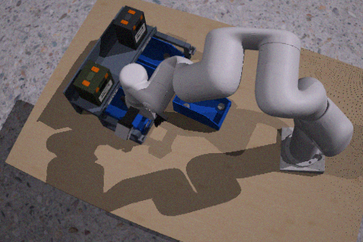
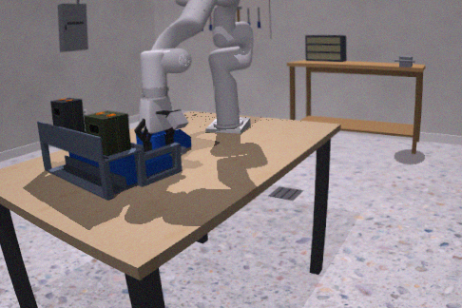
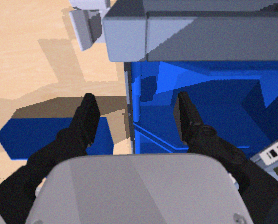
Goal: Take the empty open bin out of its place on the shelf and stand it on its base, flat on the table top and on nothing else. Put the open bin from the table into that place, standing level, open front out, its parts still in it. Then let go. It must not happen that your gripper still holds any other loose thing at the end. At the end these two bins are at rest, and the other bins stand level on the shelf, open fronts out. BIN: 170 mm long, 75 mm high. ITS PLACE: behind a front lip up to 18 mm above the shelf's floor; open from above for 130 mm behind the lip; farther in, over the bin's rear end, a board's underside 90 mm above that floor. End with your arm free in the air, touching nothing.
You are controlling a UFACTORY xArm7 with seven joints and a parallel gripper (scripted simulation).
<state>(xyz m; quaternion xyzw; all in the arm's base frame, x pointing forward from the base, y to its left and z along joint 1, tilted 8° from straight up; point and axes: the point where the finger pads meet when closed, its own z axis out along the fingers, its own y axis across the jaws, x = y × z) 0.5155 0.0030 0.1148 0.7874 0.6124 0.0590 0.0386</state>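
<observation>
A grey shelf (image 1: pixel 123 74) at the table's left holds blue open bins on its lower level. One blue bin (image 3: pixel 200 100) at the shelf's end lies right under my wrist; I see no parts in the stretch of its inside that shows. My gripper (image 3: pixel 136 103) is open and empty, with one black finger outside this bin's side wall and the other over its inside. The gripper also shows at the shelf's front in the top view (image 1: pixel 143 120) and the exterior view (image 2: pixel 154 134). Another blue bin (image 1: pixel 202 109) stands on the table beside the shelf, partly under my arm; it also shows in the wrist view (image 3: pixel 55 135).
A black box (image 1: pixel 131 27) and a green box (image 1: pixel 93 81), both with orange marks, stand on the shelf's upper board. The grey shelf frame (image 3: pixel 150 30) runs just ahead of the fingers. My arm's base (image 1: pixel 302 157) is bolted at the table's right.
</observation>
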